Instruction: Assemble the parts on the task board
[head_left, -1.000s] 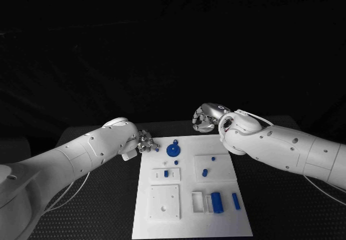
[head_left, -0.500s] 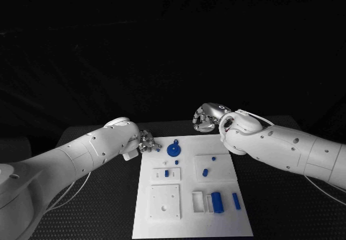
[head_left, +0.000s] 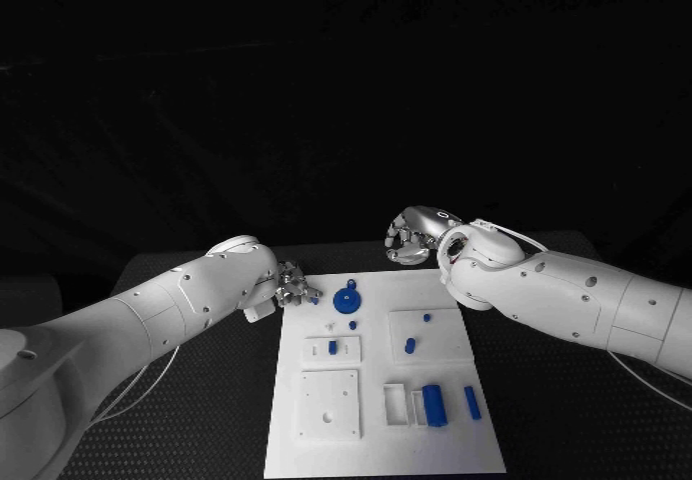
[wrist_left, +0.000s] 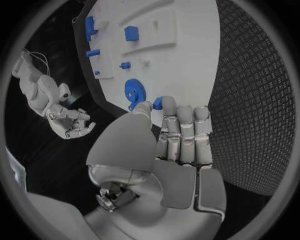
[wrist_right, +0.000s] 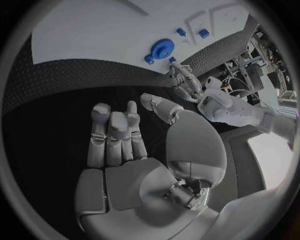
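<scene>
Left hand (wrist_left: 172, 135) pinching small blue part (wrist_left: 157, 103) at task board (head_left: 433, 440) far-left corner, right beside blue gear (head_left: 346, 298), probably lining it up for seating. Right hand (head_left: 411, 236) hovers past far edge, fingers loosely apart, holding nothing.

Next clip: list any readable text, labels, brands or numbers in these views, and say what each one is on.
None can be read.
The task board shows no print, only blue parts such as the gear.
The left hand and right hand show no readable markings.
The clutter at the rim of the right wrist view is too small and blurred to tell whether it carries any text.
</scene>
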